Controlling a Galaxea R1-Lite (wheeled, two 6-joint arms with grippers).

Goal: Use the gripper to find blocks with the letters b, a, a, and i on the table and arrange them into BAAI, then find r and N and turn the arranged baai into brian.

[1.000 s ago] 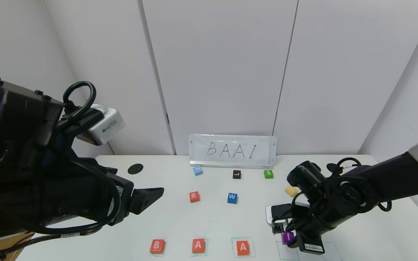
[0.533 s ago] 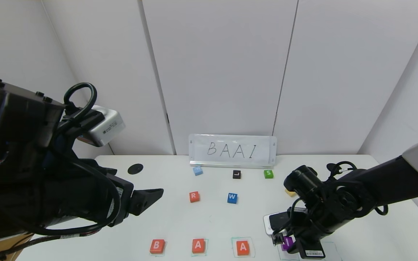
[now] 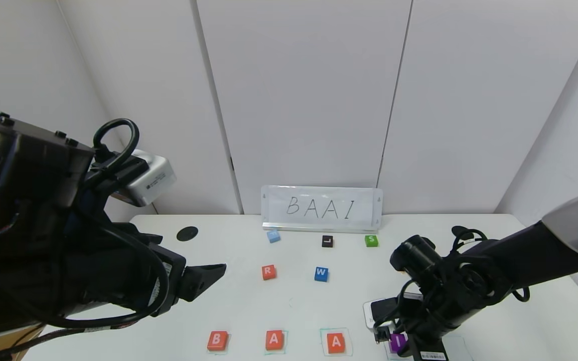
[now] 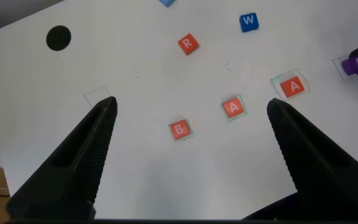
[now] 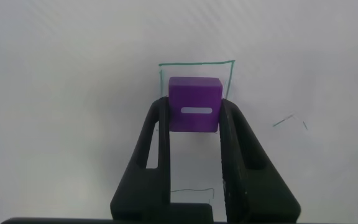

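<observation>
Three orange-red blocks B (image 3: 217,340), A (image 3: 274,340) and A (image 3: 336,343) lie in a row in green squares at the front of the white table (image 3: 249,306). My right gripper (image 3: 394,342) is shut on the purple I block (image 3: 397,342), low over the green square right of the second A; in the right wrist view the I block (image 5: 194,104) sits between the fingers over the green square (image 5: 197,64). The orange-red R block (image 3: 268,272) lies mid-table. My left gripper (image 4: 190,118) is open and empty, high above the B block (image 4: 179,129).
A BAAI sign (image 3: 321,208) stands at the back. Light blue (image 3: 273,235), black L (image 3: 327,241), green S (image 3: 371,240) and blue W (image 3: 321,274) blocks lie behind the row. A black hole (image 3: 187,233) is at the back left.
My right gripper has moved down and toward the front with the purple I block, bringing it close over the green square. The left arm has hardly moved.
</observation>
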